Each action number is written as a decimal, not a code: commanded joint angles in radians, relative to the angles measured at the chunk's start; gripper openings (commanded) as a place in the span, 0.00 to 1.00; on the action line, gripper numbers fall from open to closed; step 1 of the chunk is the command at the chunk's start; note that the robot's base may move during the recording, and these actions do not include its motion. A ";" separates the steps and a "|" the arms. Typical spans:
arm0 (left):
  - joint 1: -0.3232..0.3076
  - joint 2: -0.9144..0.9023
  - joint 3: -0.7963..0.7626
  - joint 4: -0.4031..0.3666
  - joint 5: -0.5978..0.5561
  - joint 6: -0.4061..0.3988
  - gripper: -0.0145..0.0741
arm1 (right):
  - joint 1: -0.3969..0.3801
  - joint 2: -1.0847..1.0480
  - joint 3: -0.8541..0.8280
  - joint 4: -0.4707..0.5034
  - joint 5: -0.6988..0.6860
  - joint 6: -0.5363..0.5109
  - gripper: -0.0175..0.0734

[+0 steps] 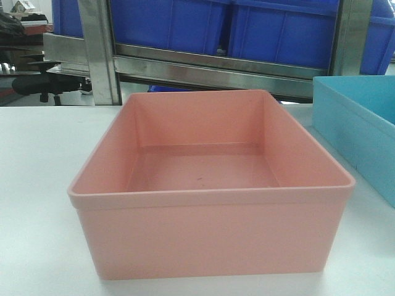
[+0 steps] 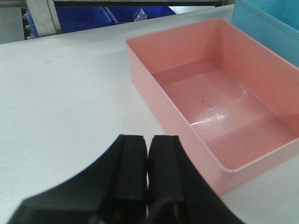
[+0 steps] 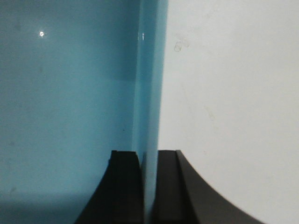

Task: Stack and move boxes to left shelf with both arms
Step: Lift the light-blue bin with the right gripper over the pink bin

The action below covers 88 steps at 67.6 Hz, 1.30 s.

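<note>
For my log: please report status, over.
Left pincer shut, empty, near pink tub. Right pincer clamped on cyan tub wall. Tubs unstacked, apart on white table.

Warehouse-style workshop: steel rack (image 1: 216, 69) of blue storage bins (image 1: 278, 31) behind a white worktable (image 1: 37, 185).

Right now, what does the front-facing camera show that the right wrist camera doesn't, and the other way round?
Only the front-facing view shows the empty pink box, the steel rack behind it and the dark blue bins on the rack. Only the right wrist view shows the right gripper, its fingers closed on either side of a wall of the cyan box. Both show the cyan box and the white table, though the front view catches only part of the box.
</note>
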State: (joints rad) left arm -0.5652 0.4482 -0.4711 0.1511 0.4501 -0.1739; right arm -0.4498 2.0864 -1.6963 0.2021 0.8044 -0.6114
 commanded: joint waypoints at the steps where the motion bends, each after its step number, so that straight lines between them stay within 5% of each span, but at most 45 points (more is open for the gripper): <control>1: -0.005 0.007 -0.029 0.008 -0.075 0.000 0.15 | -0.008 -0.051 -0.031 0.008 -0.036 -0.012 0.25; 55: -0.005 0.007 -0.029 0.006 -0.086 0.000 0.15 | 0.011 -0.431 -0.074 0.227 0.138 0.218 0.25; 70: -0.005 0.007 -0.029 0.006 -0.096 0.000 0.15 | 0.105 -0.553 -0.074 0.227 0.173 0.470 0.25; 88: -0.005 0.007 -0.029 0.006 -0.136 0.000 0.15 | 0.333 -0.634 -0.064 0.224 0.235 0.735 0.25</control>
State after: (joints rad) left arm -0.5652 0.4482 -0.4711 0.1511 0.4100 -0.1739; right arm -0.1766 1.5248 -1.7263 0.3556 1.0952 0.0443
